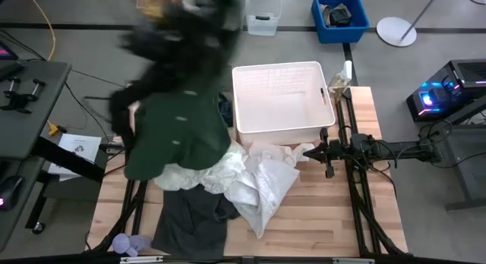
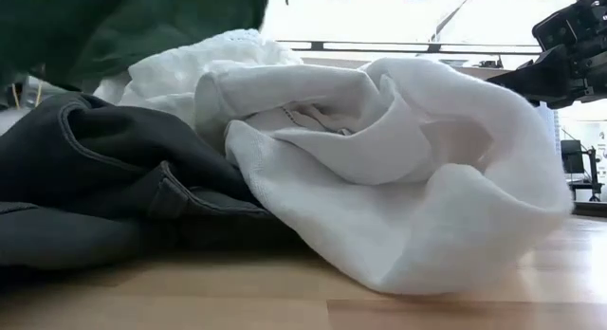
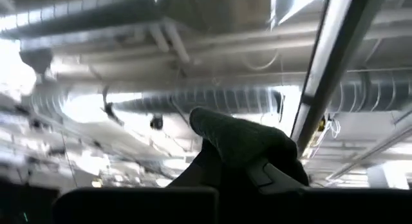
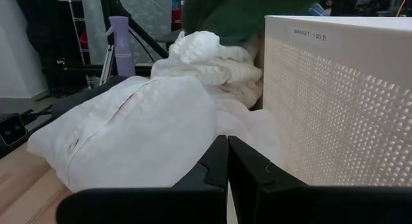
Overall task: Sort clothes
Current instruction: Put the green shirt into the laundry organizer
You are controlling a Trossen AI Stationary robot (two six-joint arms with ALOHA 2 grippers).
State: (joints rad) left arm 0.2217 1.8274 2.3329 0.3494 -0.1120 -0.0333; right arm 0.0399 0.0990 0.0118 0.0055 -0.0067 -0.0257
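My left gripper (image 3: 238,176) is raised high over the table's far left, its fingers tilted up toward the ceiling, and is shut on the dark green top (image 1: 178,131). The top hangs down over the pile and also shows in the low view (image 2: 142,22). White shirts (image 1: 258,177) lie crumpled at the table's middle, partly on a dark grey garment (image 1: 190,222) at the near left. My right gripper (image 4: 227,159) is shut and empty, low beside the basket (image 1: 282,74). A bit of the plaid shirt shows beside the basket. My left gripper pinches a bunched fold of the dark green top (image 3: 239,139) between its two fingers; the bunch sticks out past the fingertips. The rest of the top hangs below the gripper (image 1: 182,143). Whether its lower edge touches the white shirts, I cannot tell.
A white perforated basket (image 4: 335,89) stands at the far middle of the table. A small lavender bottle lies at the near left corner. A spray bottle (image 4: 119,44) stands beyond the pile. Bare wood (image 1: 326,218) shows at the near right.
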